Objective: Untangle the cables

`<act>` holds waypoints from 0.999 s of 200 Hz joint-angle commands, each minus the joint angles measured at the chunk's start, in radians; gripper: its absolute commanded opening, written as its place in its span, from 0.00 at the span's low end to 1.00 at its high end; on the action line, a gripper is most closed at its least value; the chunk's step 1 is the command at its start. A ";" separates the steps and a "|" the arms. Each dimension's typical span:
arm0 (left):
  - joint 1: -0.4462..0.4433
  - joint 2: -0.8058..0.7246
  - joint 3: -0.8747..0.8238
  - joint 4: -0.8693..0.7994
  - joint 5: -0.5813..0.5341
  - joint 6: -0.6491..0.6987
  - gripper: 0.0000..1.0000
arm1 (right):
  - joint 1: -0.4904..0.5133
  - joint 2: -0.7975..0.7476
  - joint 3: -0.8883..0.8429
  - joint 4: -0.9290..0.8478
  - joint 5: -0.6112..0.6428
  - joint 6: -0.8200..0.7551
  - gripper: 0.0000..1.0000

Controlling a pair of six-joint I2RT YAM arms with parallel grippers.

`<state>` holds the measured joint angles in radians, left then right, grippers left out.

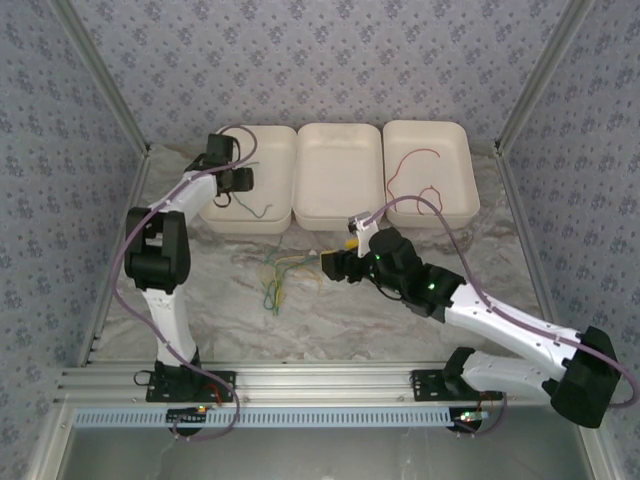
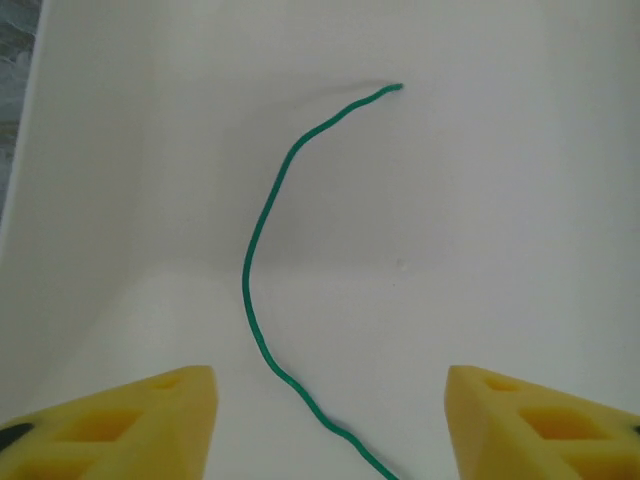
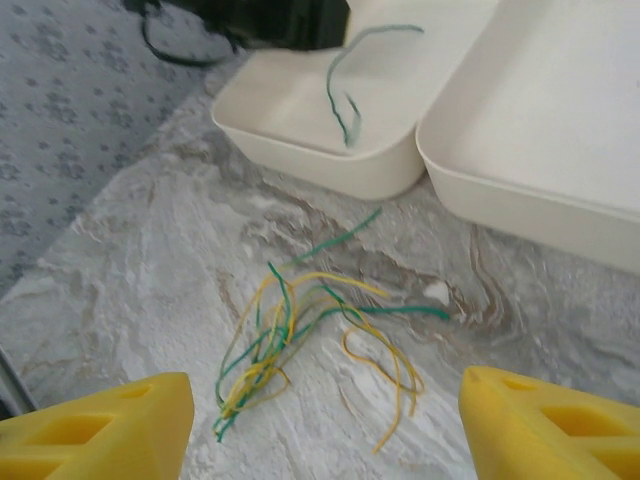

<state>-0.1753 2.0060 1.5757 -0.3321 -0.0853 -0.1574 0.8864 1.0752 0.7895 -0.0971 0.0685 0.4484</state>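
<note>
Left wrist: green cable (image 2: 262, 250) in tray (image 2: 500, 180)

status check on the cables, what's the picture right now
Left gripper open over left tray, right gripper open above tangle. Green cable in left tray, red cable in right tray, green-yellow tangle on table. Nothing blocking it.

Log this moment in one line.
left tool open over left tray, green cable inside | right tool open near green-yellow cable tangle on table | red cable in right tray
</note>
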 commanded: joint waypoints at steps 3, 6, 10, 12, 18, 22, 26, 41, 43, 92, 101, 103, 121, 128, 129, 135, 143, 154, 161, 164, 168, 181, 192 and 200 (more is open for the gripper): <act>-0.023 -0.171 -0.008 -0.008 -0.057 -0.079 0.70 | 0.010 0.039 0.002 -0.032 0.044 0.141 0.70; -0.024 -0.187 -0.011 -0.016 -0.062 -0.093 0.70 | 0.012 0.047 0.005 -0.036 0.053 0.164 0.69; -0.025 -0.209 -0.018 -0.023 -0.065 -0.111 0.70 | 0.017 0.058 0.007 -0.039 0.062 0.191 0.68; -0.026 -0.218 -0.024 -0.027 -0.064 -0.121 0.71 | 0.020 0.064 0.007 -0.039 0.064 0.207 0.68; -0.031 -0.256 -0.042 -0.034 -0.061 -0.149 0.71 | 0.028 0.083 0.013 -0.039 0.071 0.238 0.67; -0.035 -0.280 -0.057 -0.041 -0.063 -0.167 0.71 | 0.036 0.099 0.018 -0.042 0.076 0.255 0.67; -0.042 -0.307 -0.072 -0.051 -0.067 -0.183 0.71 | 0.044 0.113 0.023 -0.048 0.084 0.273 0.66; -0.072 -0.409 -0.140 -0.109 -0.095 -0.252 0.70 | 0.069 0.163 0.041 -0.059 0.106 0.324 0.65; -0.076 -0.423 -0.152 -0.119 -0.096 -0.261 0.70 | 0.073 0.169 0.042 -0.058 0.107 0.328 0.65; -0.249 -0.825 -0.599 -0.222 -0.081 -0.531 0.59 | 0.191 0.356 0.116 -0.023 0.114 0.346 0.52; -0.278 -0.909 -0.699 -0.216 -0.064 -0.596 0.54 | 0.209 0.404 0.135 0.000 0.105 0.339 0.45; -0.283 -0.929 -0.724 -0.215 -0.061 -0.613 0.52 | 0.210 0.414 0.140 0.005 0.101 0.335 0.44; -0.330 -1.069 -0.908 -0.158 0.015 -0.732 0.38 | 0.214 0.518 0.206 0.009 0.073 0.317 0.41; -0.351 -1.112 -0.961 -0.144 0.031 -0.769 0.34 | 0.211 0.564 0.236 0.007 0.058 0.310 0.41; -0.355 -1.116 -0.969 -0.142 0.032 -0.774 0.34 | 0.211 0.571 0.240 0.006 0.055 0.309 0.41; -0.374 -1.144 -1.004 -0.130 0.037 -0.792 0.34 | 0.208 0.602 0.265 0.005 0.043 0.301 0.43; -0.393 -1.171 -1.041 -0.128 0.033 -0.811 0.34 | 0.205 0.648 0.297 0.002 0.031 0.294 0.47; -0.405 -1.193 -1.083 -0.125 0.035 -0.836 0.36 | 0.198 0.704 0.339 -0.023 0.034 0.296 0.52; -0.408 -1.200 -1.108 -0.113 0.049 -0.845 0.39 | 0.190 0.735 0.368 -0.034 0.033 0.297 0.54; -0.408 -1.202 -1.116 -0.104 0.054 -0.848 0.39 | 0.187 0.750 0.378 -0.038 0.032 0.296 0.54; -0.411 -1.203 -1.126 -0.095 0.061 -0.851 0.40 | 0.184 0.768 0.390 -0.042 0.033 0.296 0.54; -0.415 -1.201 -1.152 -0.067 0.070 -0.862 0.41 | 0.177 0.812 0.441 -0.053 0.050 0.289 0.54; -0.419 -1.197 -1.164 -0.051 0.072 -0.866 0.41 | 0.170 0.844 0.467 -0.051 0.051 0.282 0.53; -0.418 -1.196 -1.167 -0.050 0.072 -0.864 0.41 | 0.164 0.873 0.490 -0.064 0.046 0.286 0.50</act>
<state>-0.5858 0.8135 0.4255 -0.4500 -0.0383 -0.9726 1.0679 1.8832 1.1942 -0.1131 0.1089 0.7486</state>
